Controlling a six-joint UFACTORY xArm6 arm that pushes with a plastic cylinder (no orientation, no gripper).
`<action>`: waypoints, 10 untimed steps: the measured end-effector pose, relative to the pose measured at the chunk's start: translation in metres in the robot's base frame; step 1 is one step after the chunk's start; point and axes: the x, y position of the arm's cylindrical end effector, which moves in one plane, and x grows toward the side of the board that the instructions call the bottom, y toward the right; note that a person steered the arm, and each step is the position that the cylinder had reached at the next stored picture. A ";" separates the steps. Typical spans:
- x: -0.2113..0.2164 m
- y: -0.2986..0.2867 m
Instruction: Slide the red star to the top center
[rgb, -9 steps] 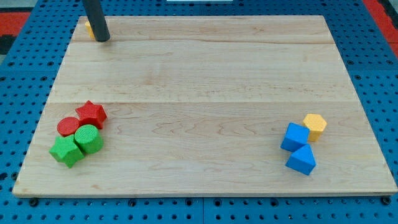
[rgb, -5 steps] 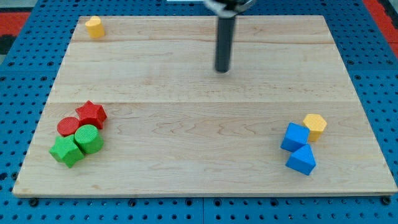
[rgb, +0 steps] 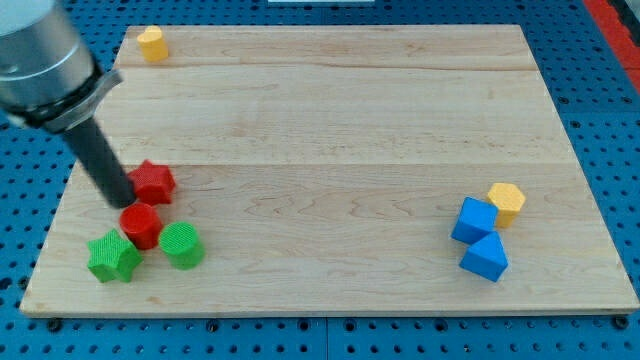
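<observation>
Four blocks cluster near-left on the board (rgb: 330, 120): red star (rgb: 152, 181), red cylinder (rgb: 141, 225), green star (rgb: 113, 257), green cylinder (rgb: 182, 245). My tip (rgb: 121, 201), a bare rod holding nothing, touches the red star's left side.

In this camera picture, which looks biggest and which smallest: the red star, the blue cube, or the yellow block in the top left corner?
1. Blue cube and red star: about equal, so I won't rank them.
2. Yellow block: clearly smallest, though it sits at the view's top, possibly farther from the camera.
</observation>
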 end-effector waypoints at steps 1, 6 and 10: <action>-0.006 0.092; -0.137 0.097; -0.138 0.186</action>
